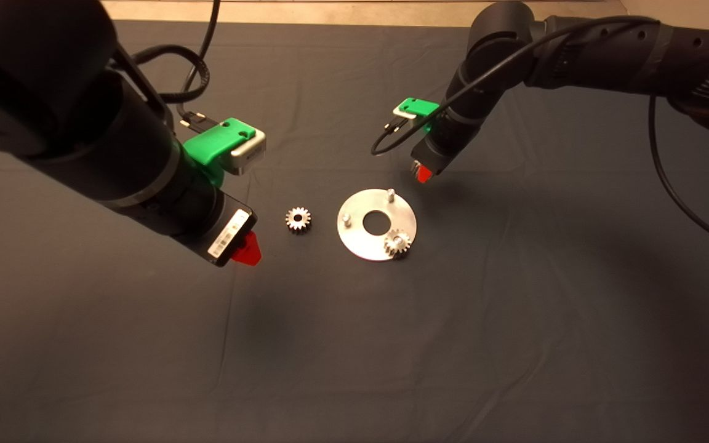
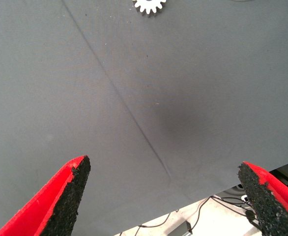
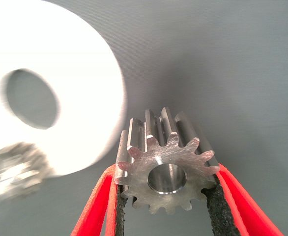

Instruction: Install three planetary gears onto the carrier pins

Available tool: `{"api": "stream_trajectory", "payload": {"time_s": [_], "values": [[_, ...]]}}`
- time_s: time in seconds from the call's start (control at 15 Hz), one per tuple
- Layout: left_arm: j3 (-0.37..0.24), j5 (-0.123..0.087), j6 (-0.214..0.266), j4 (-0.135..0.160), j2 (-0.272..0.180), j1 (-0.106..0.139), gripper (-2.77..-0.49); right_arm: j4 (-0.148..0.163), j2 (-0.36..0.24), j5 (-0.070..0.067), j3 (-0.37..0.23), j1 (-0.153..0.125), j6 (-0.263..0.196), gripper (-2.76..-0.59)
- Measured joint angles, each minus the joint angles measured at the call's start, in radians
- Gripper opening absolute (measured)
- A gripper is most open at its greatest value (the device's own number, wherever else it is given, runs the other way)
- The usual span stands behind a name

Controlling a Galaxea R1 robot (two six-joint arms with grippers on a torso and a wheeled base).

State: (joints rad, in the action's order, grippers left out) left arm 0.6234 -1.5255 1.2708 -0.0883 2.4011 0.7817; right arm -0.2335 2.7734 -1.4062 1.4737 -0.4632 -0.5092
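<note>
On the disc (image 1: 360, 240), one gear (image 1: 397, 242), two bare pins (image 1: 391, 194); right claw (image 3: 166, 196) grips another gear (image 3: 166, 167).

left arm: black, enters from the left edge in the head view, angled down toward the mid-left of the mat. left gripper (image 1: 247, 251): green body, red tip showing past the black wrist housing; held above the surface, touching nothing. fingers (image 2: 65, 196): red with black pads, spread wide apart, nothing between them.

right arm: black, enters from the upper right edge, elbow bent, forearm pointing down and inward, cable looped beside the wrist. right gripper (image 1: 423, 173): green mount, red tip, raised above the surface. fingers (image 3: 100, 206): drawn in, pads pressing either side of a gear (image 3: 166, 164), bore facing the wrist camera.
</note>
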Motion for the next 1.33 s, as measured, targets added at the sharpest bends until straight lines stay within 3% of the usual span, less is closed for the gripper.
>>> {"api": "stream_trajectory", "payload": {"time_s": [0.2, 0.6, 0.73, 0.8, 1.33], "values": [[0.0, 0.0, 0.0, 0.0, 0.0, 0.0, -1.09, 0.007, 0.0, 0.0, -0.04, 0.0, -0.02, -2.43], [0.0, 0.0, 0.0, 0.0, 0.0, 0.0, -1.09, 0.007, 0.019, 0.001, -0.039, 0.0, -0.019, -2.43], [0.0, 0.0, -0.001, 0.0, 0.0, 0.0, -1.09, 0.007, 0.033, 0.011, -0.039, 0.0, -0.019, -2.43], [0.0, 0.0, 0.0, 0.0, 0.0, 0.0, -1.09, 0.007, 0.042, 0.023, -0.036, 0.0, -0.019, -2.43], [0.0, 0.0, 0.0, 0.0, 0.0, 0.0, -1.09, 0.006, 0.074, 0.03, 0.011, 0.003, -0.019, -2.43]]}}
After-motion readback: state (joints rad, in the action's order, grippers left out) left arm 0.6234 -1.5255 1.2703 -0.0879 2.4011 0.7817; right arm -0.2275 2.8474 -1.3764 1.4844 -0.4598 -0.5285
